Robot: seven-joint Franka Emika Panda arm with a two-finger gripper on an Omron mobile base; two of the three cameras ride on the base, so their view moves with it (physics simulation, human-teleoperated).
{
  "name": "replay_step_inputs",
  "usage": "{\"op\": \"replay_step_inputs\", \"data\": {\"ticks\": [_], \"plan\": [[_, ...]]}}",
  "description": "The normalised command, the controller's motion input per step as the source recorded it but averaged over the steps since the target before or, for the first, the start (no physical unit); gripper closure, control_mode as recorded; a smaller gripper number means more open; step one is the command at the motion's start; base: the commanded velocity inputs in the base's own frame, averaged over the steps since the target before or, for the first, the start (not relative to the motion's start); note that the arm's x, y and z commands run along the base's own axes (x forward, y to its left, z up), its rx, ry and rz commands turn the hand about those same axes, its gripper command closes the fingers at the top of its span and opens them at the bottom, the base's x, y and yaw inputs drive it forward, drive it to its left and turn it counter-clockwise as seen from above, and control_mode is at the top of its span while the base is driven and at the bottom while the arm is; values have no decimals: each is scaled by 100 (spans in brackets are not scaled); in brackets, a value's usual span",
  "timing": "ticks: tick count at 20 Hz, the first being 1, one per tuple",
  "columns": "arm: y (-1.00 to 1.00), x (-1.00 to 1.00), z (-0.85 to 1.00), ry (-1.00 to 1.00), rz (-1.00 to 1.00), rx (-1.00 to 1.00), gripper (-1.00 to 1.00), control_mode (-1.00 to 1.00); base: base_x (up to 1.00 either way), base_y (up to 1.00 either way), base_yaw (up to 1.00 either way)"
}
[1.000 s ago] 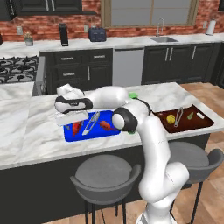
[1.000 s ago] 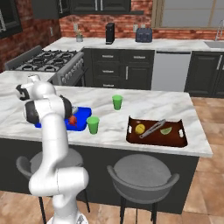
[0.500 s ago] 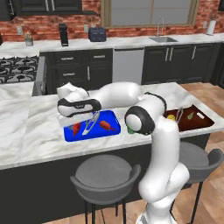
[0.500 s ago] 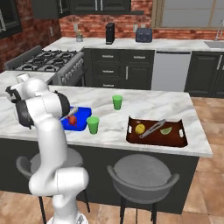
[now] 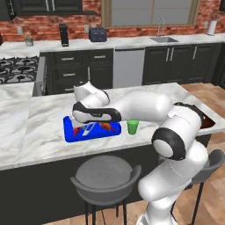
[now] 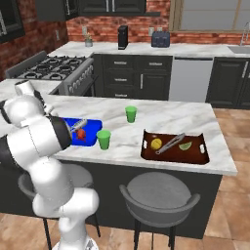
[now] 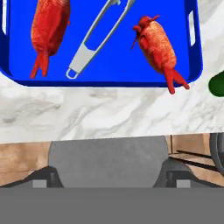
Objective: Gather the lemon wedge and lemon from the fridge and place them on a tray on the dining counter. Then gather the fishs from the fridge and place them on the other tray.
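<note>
On the dining counter (image 5: 39, 132), the other tray (image 7: 118, 65), bright blue, holds two red-orange fishs (image 7: 49, 24) (image 7: 158, 43) with silver tongs (image 7: 94, 39) lying between them. My gripper (image 7: 109, 178) hovers open above the tray's near edge with nothing between its fingers, and the hand (image 5: 93, 118) stands over the other tray (image 5: 72, 134). Farther right, the dark brown tray (image 6: 195, 157) carries the lemon (image 6: 156, 143), the lemon wedge (image 6: 185, 146) and another pair of tongs (image 6: 170, 143). The fridge is out of view.
Two green cups stand on the counter, one (image 6: 103, 139) just right of the blue tray and one (image 6: 131, 114) farther back. Grey bar stools (image 5: 105, 176) (image 6: 158, 195) sit in front of the counter. Behind are a stove (image 6: 51, 66) and dark cabinets.
My elbow has swung forward and to the right while the hand stayed above the blue tray. Both fish lie on the tray, free of the fingers.
</note>
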Motion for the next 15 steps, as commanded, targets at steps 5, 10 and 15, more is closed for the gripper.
{"op": "replay_step_inputs", "data": {"ticks": [5,10,15], "plan": [[-61,-78,38,-2,1,12,-100,-100,0,0,0],[-71,-92,26,-2,0,14,-100,-100,0,0,0],[-68,-96,2,-3,0,13,-100,-100,0,0,0]]}}
